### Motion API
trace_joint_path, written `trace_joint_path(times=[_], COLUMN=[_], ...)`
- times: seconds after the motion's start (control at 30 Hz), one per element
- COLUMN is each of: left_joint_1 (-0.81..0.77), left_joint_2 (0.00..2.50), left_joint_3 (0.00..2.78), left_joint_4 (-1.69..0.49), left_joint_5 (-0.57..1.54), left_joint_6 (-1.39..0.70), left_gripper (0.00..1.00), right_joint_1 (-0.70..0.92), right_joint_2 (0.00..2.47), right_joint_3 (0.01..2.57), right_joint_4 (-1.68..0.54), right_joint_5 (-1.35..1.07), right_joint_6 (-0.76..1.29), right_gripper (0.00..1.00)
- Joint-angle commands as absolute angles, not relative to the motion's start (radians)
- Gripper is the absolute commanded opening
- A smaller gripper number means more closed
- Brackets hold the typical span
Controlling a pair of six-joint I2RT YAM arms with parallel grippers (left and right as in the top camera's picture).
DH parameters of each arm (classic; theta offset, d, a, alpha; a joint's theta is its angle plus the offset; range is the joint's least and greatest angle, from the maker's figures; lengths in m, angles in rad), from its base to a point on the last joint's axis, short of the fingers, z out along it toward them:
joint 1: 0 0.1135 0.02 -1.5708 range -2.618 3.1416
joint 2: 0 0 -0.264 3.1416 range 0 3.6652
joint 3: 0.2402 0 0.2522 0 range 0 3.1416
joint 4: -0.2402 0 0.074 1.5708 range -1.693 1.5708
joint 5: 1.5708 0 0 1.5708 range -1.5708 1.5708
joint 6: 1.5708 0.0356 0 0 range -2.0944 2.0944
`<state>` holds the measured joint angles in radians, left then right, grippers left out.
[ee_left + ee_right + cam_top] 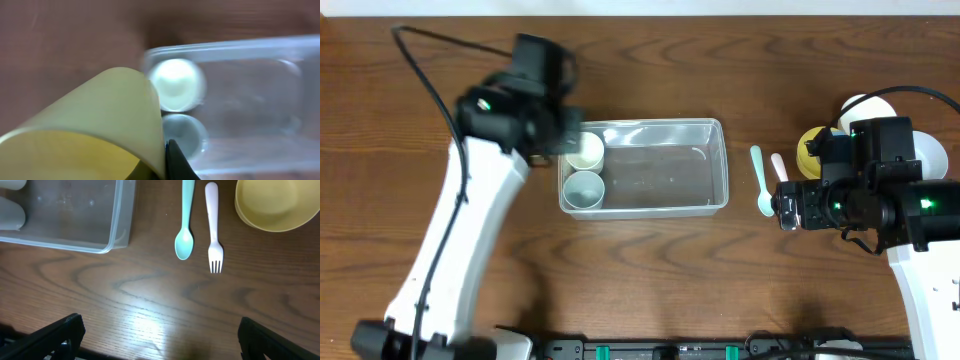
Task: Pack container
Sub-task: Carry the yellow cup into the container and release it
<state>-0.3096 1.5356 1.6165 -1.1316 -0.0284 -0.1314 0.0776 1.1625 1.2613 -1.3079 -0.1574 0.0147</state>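
1. A dark brown wooden worktop (650, 280) is seen across all three views.
2. The clear rectangular container (665, 172) is set near the middle of the worktop, with its long sides running left to right.
3. Two small cups are stood upright at the container's left end: a cream cup (586, 150) at the far corner and a pale blue cup (585, 188) just beside it at the near corner. The rest of the container's floor is bare.
4. The left hand (558, 140) is positioned at the container's left end. In its blurred wrist view a pale yellow cup (100, 115) is held tilted, with one black finger (176, 162) pressed against the cup's wall.
5. The right hand (160, 340) is spread wide with nothing between its fingers, and is held above bare wood to the right of the container.
6. A teal spoon (185, 225) and a pink fork (214, 230) are laid side by side, close but apart, between the container and a yellow bowl (275, 205).
7. Two white bowls (925, 155) are partly seen beyond the right arm at the worktop's right edge.
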Motion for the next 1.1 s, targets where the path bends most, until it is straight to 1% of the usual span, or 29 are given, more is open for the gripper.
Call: trace_joint_path(times=[0.0, 0.07, 0.13, 0.23, 0.3, 0.37, 0.57, 0.67, 0.8, 1.07], left_joint_1=[-0.435, -0.509, -0.550, -0.574, -0.574, -0.573, -0.571, -0.561, -0.540, -0.533], left_joint_2=[1.552, 1.573, 1.594, 1.625, 1.648, 1.678, 1.826, 1.893, 1.945, 2.053], left_joint_3=[1.617, 1.617, 1.617, 1.626, 1.660, 1.728, 2.055, 2.168, 2.180, 2.144], left_joint_4=[-1.135, -1.134, -1.126, -1.122, -1.143, -1.185, -1.347, -1.401, -1.453, -1.507], left_joint_5=[-0.036, -0.036, -0.036, -0.032, 0.017, 0.063, 0.068, 0.072, 0.122, 0.123], left_joint_6=[0.007, 0.069, 0.078, 0.042, 0.029, 0.022, -0.014, -0.057, -0.066, -0.065], left_gripper=[0.06, 0.06, 0.06, 0.06, 0.06, 0.06, 0.06, 0.06, 0.06, 0.06], right_joint_1=[0.070, 0.070, 0.070, 0.070, 0.070, 0.070, 0.070, 0.070, 0.070, 0.070], right_joint_2=[1.162, 1.162, 1.162, 1.162, 1.162, 1.162, 1.162, 1.162, 1.162, 1.162], right_joint_3=[1.279, 1.279, 1.279, 1.279, 1.279, 1.279, 1.279, 1.279, 1.279, 1.279], right_joint_4=[-1.305, -1.305, -1.306, -1.311, -1.316, -1.318, -1.317, -1.317, -1.322, -1.319], right_joint_5=[-0.154, -0.154, -0.154, -0.154, -0.154, -0.154, -0.154, -0.154, -0.154, -0.154], right_joint_6=[0.003, 0.003, 0.004, 0.004, 0.004, 0.004, 0.011, 0.011, 0.011, 0.010], right_gripper=[0.99, 0.99, 0.99, 0.99, 0.99, 0.99, 0.99, 0.99, 0.99, 0.99])
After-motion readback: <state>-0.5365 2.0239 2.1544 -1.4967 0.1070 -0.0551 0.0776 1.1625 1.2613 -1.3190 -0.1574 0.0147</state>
